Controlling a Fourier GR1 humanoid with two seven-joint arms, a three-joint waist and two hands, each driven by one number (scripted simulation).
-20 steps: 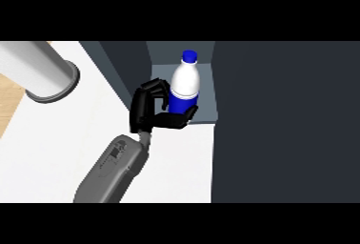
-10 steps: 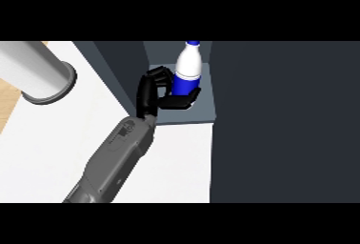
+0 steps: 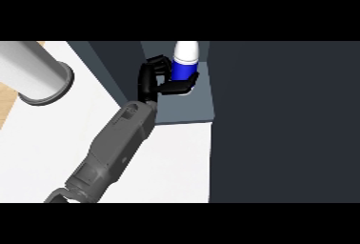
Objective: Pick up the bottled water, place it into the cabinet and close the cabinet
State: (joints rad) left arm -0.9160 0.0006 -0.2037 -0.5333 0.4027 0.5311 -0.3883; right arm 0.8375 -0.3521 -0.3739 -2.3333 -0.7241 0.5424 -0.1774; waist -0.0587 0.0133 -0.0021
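White counter (image 3: 175, 157) below, dark cabinet (image 3: 281, 119) at three o'clock. Bottled water (image 3: 184, 66) upright at twelve o'clock above grey cabinet shelf (image 3: 186, 107). Left hand (image 3: 156, 78) curled round blue label. Probably light, rigid, slick plastic; best gripped mid-body, kept vertical. Right hand unseen.

White counter (image 3: 175, 157); grey cylinder (image 3: 32, 71) upper left; wood floor (image 3: 8, 102) strip.

One bottled water (image 3: 184, 64), one hand (image 3: 151, 76), one cabinet (image 3: 184, 107), one grey cylinder (image 3: 32, 71).
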